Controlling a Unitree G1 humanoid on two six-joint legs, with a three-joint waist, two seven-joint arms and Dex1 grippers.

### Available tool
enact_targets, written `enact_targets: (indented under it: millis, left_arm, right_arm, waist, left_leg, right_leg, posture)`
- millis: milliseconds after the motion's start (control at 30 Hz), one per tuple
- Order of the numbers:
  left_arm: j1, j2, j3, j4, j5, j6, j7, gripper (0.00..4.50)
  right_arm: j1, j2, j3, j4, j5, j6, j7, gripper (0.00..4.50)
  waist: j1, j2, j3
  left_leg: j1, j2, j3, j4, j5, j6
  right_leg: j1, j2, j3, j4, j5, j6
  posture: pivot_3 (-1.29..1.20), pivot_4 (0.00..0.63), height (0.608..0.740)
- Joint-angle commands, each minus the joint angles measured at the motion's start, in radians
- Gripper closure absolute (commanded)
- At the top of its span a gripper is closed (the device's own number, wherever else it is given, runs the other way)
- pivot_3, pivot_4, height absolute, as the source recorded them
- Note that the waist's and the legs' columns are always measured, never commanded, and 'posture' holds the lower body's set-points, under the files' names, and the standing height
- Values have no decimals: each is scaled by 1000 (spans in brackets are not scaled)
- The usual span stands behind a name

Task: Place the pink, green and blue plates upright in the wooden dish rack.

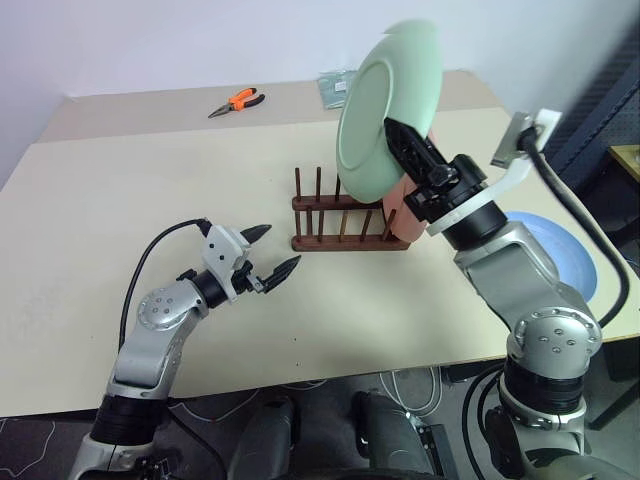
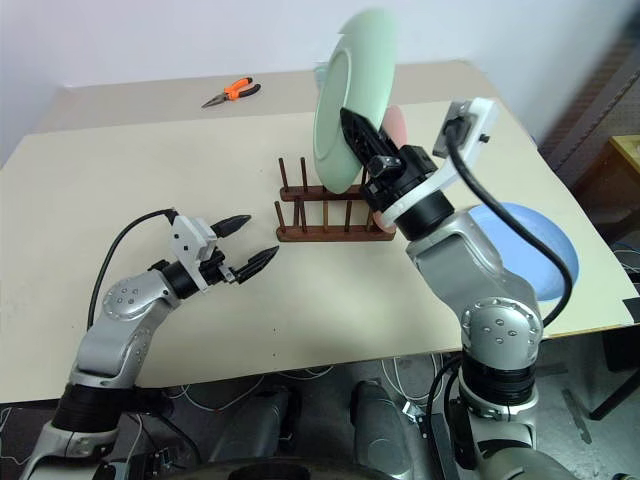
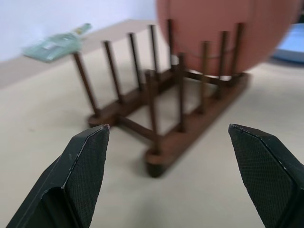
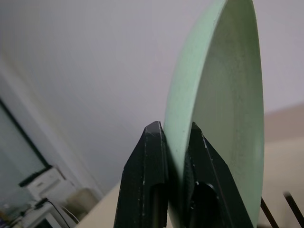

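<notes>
My right gripper (image 1: 400, 140) pinched the green plate (image 1: 385, 110) on edge above the wooden dish rack (image 1: 345, 222) for slotting, left gripper (image 1: 270, 255) spread idle

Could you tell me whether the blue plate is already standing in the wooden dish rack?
No, the blue plate lies flat on the table, to the right of the wooden dish rack.

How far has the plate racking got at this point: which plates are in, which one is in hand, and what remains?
Done: the pink plate stands upright at one end of the wooden dish rack. In hand: the right gripper is shut on the rim of the green plate, held on edge above the rack. Left: the blue plate lies flat on the table by the right arm. The left gripper is open near the rack, holding nothing.
</notes>
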Motion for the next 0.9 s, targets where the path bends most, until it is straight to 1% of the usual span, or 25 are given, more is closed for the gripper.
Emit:
enact_targets:
  millis: [33, 200, 333, 400, 433, 500, 600, 633, 667, 767, 833, 900]
  left_arm:
    - [5, 6, 6, -56, -16, 15, -1, 372]
    - [4, 1, 4, -62, -12, 26, 2, 372]
    - [-5, -2, -3, -58, -10, 27, -1, 372]
    - [-11, -5, -7, -51, -8, 28, -3, 372]
    - [-13, -6, -9, -49, -7, 27, -4, 372]
    - [-18, -8, -13, -42, -4, 27, -7, 372]
    - [-23, -8, -19, -38, -18, 57, -19, 372]
    - [-24, -8, -20, -39, -19, 61, -24, 372]
    - [-24, -10, -18, -40, -23, 74, -23, 186]
    - [-25, -12, -17, -46, -24, 86, -25, 186]
    - [-26, -11, -19, -43, -4, 72, -14, 186]
    - [-27, -11, -21, -40, 0, 68, -13, 186]
  right_arm:
    - [-3, 3, 22, -5, -42, 12, -14, 4449]
    - [-14, -8, 47, 43, -132, 46, -21, 4449]
    - [-30, -26, 68, 82, -205, 78, 17, 4449]
    - [-38, -37, 76, 99, -236, 88, 51, 3699]
    - [-44, -43, 80, 105, -253, 90, 66, 3411]
    - [-58, -55, 86, 114, -290, 93, 101, 2405]
    - [-99, -130, 131, 101, -421, 78, 193, 854]
    - [-109, -152, 137, 96, -451, 70, 218, 425]
    - [-123, -190, 146, 88, -496, 55, 257, 405]
    - [-139, -314, 119, 58, -581, -2, 399, 405]
    - [-135, -384, 35, 60, -579, -35, 477, 405]
    - [-122, -436, -88, 97, -534, -33, 528, 405]
  waist:
    - [-1, 0, 0]
    - [-1, 0, 0]
    - [-2, 0, 0]
    - [-2, 0, 0]
    - [-2, 0, 0]
    - [-2, 0, 0]
    - [-2, 0, 0]
    - [-2, 0, 0]
    - [-2, 0, 0]
    - [0, 0, 0]
    - [1, 0, 0]
    - [2, 0, 0]
  left_leg:
    - [0, 0, 0, 0, 0, 0]
    - [0, 0, 0, 0, 0, 0]
    - [0, 0, 0, 0, 0, 0]
    - [0, 0, 0, 0, 0, 0]
    - [0, 0, 0, 0, 0, 0]
    - [0, 0, 0, 0, 0, 0]
    - [0, 0, 1, 0, 0, 0]
    - [0, 0, 1, 0, 0, 0]
    - [0, 0, 1, 0, 0, 0]
    - [0, 0, 0, 0, 0, 0]
    - [-1, 0, 0, 0, 0, 0]
    - [-1, -1, 0, 0, 0, 0]
  right_leg:
    - [0, 0, 0, 0, 0, 0]
    - [0, 1, 0, 0, 0, 0]
    - [0, 1, 0, 0, 0, 0]
    - [0, 1, 0, 0, 0, 0]
    - [0, 1, 0, 0, 0, 0]
    - [0, 1, 0, 0, 0, 0]
    - [0, 1, -1, 0, 0, 0]
    - [0, 1, -1, 0, 0, 0]
    - [0, 1, -1, 0, 0, 0]
    - [0, 1, -1, -1, 0, 0]
    - [0, 1, -2, -1, 0, 1]
    - [0, 0, -2, -1, 0, 1]
  posture:
    - [0, 150, 739]
    - [0, 150, 739]
    - [0, 150, 739]
    - [0, 150, 739]
    - [0, 150, 739]
    - [0, 150, 739]
    - [0, 150, 739]
    - [0, 150, 739]
    - [0, 150, 739]
    - [0, 150, 739]
    - [0, 150, 739]
    - [0, 150, 739]
